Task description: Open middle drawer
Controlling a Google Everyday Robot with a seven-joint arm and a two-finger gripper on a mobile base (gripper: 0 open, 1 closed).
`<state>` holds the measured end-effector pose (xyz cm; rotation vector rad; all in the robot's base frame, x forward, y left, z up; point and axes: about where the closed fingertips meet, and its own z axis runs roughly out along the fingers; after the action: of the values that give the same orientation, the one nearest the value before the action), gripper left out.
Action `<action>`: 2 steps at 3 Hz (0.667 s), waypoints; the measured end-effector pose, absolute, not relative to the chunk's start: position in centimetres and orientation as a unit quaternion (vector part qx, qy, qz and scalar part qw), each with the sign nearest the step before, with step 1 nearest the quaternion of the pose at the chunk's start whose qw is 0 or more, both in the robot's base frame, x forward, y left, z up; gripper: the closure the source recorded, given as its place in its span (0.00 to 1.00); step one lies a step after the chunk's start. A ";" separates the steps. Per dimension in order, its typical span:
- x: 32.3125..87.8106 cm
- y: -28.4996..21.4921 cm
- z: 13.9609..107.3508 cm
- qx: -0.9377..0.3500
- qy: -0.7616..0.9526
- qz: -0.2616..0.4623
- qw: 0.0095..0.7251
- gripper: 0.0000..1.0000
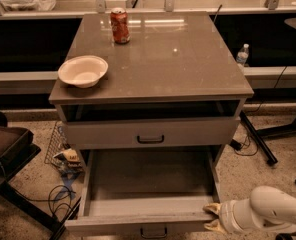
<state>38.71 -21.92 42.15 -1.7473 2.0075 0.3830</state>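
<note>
The middle drawer (148, 184) stands pulled far out of the grey cabinet, its plain grey inside bare. Its front panel (138, 223) runs along the bottom of the view, with a small black handle (153, 231) partly cut off. My gripper (211, 218) sits at the right end of that front panel, on a white arm (268, 214) that comes in from the right. Its two yellowish fingers (212, 209) clasp the panel's end, one inside the drawer and one outside. Above, another grey drawer front (148, 133) with a black handle sits almost closed.
On the cabinet top (188, 69) stand a red soda can (120, 26) and a white bowl (83, 70). A water bottle (242, 54) stands behind at the right. Cables and clutter (63, 159) lie on the floor at the left, beside a dark chair (3, 149).
</note>
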 end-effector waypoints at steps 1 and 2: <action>37.9 -22.2 42.4 -0.632 0.732 0.132 0.218 1.00; 34.8 -23.1 43.8 -0.625 0.745 0.119 0.199 1.00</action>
<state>34.77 -23.12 43.82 -1.7485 2.0845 0.3340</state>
